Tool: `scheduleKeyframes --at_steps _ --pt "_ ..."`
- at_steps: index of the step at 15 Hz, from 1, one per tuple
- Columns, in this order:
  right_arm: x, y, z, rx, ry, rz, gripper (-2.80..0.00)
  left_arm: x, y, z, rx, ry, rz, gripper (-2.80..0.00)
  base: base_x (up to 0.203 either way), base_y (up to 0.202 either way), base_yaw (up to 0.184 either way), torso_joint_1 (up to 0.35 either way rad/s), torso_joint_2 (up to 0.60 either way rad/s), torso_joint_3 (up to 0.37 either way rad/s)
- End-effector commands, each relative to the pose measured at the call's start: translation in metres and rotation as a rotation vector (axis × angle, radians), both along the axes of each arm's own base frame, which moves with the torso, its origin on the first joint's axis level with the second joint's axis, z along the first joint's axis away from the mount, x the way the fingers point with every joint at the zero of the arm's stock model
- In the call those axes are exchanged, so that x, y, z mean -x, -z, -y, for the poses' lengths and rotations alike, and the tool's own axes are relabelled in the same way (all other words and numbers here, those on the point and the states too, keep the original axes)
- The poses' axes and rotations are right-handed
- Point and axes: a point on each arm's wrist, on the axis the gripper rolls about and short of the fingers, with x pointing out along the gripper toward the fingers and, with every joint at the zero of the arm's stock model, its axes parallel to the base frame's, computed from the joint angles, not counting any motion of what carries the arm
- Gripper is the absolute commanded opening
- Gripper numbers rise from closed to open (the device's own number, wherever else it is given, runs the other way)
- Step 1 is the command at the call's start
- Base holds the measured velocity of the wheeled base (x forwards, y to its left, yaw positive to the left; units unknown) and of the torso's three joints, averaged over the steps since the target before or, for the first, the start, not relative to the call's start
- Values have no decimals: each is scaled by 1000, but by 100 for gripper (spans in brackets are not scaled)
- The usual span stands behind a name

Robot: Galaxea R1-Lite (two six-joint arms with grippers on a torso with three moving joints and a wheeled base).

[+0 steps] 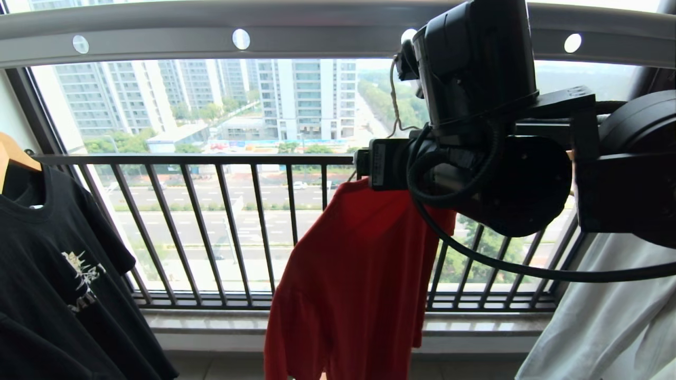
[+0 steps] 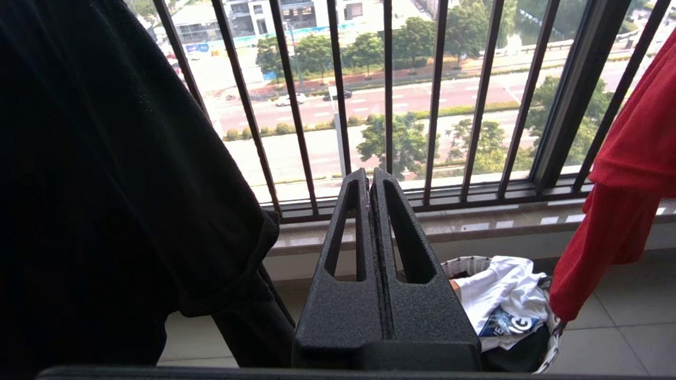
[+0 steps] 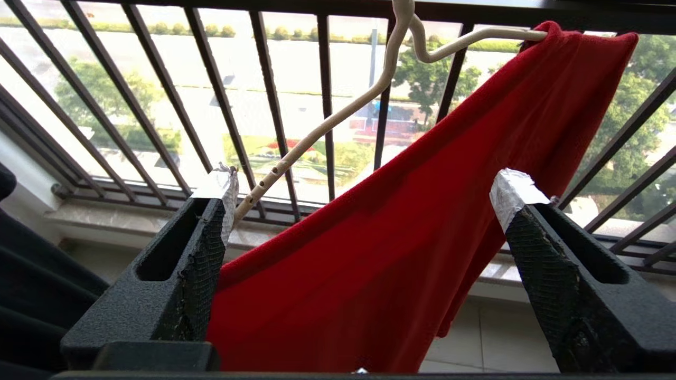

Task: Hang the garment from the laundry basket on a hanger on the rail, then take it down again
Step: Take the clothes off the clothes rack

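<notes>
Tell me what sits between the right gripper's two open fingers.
In the right wrist view, the right gripper stands open; the red T-shirt fills the gap between its fingers, and the cream wire hanger passes close by one fingertip.

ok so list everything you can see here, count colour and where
garment: one, red, hanging from the hanger by one shoulder, in front of the balcony railing
hanger: one, cream-white wire, tilted, one arm bare
rail: one, grey with round holes, overhead
laundry basket: one, white woven, on the floor below the sill
white garment: one, blue print, in the basket
black T-shirt: one, white print, hanging at left on a wood hanger
pale cloth: one, hanging at right
balcony railing: one, black bars
left gripper: shut, empty, low near the black T-shirt
right gripper: open, astride the red garment
</notes>
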Motion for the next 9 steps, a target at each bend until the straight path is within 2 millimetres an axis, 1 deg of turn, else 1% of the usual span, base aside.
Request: scheduleKeyframes --at_steps 1,4,6,9 --pt "4 -7 9 -9 12 5 0 0 0 0 0 0 -1 -280 0 0 0 0 0 0" --pt "14 -18 21 -26 13 21 0 0 0 0 0 0 -1 -280 0 0 0 0 0 0" --pt "19 -20 27 -21 11 19 0 0 0 0 0 -1 -2 -280 0 0 0 0 0 0" --pt "19 -21 27 -13 10 18 0 0 0 0 0 -1 0 -280 0 0 0 0 0 0"
